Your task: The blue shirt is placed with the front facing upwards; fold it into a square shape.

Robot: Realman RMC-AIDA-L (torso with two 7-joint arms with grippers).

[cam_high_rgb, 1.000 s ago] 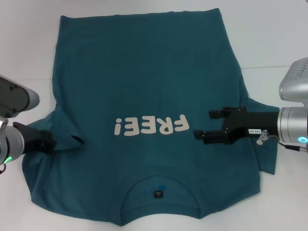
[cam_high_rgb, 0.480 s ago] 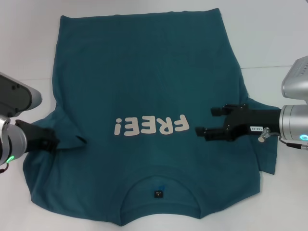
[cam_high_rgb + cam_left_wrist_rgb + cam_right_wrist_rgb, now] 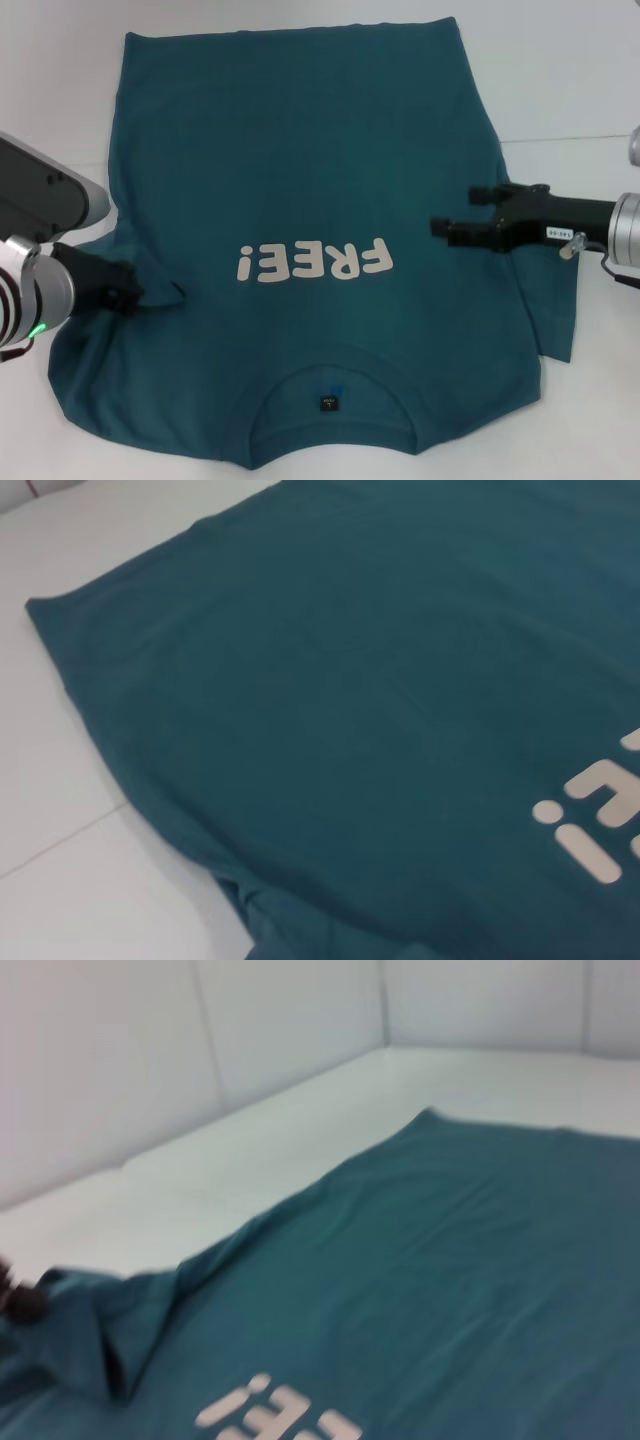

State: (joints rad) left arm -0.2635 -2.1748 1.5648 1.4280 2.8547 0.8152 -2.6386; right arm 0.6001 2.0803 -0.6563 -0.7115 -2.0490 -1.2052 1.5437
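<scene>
The blue shirt [image 3: 300,170] lies spread on the white table [image 3: 570,80], collar and neck label [image 3: 327,403] nearest me, cream "FREE!" lettering [image 3: 315,262] facing up. My left gripper [image 3: 118,287] sits low at the shirt's left edge, shut on the left sleeve [image 3: 155,292], which is bunched and pulled inward over the body. Over the shirt's right side hovers my right gripper [image 3: 458,212], open, with nothing between its fingers. The right sleeve [image 3: 555,325] lies flat beneath that arm. The left wrist view shows shirt cloth [image 3: 350,700]; the right wrist view shows the cloth [image 3: 450,1260] and the bunched sleeve [image 3: 90,1330].
Bare white table surrounds the shirt, with a seam line [image 3: 570,138] running across behind the right arm. White walls [image 3: 150,1050] rise at the table's far side in the right wrist view.
My right gripper has drawn back to the right and lifted away from the lettering. My left gripper has pushed a little inward, carrying the sleeve fold with it.
</scene>
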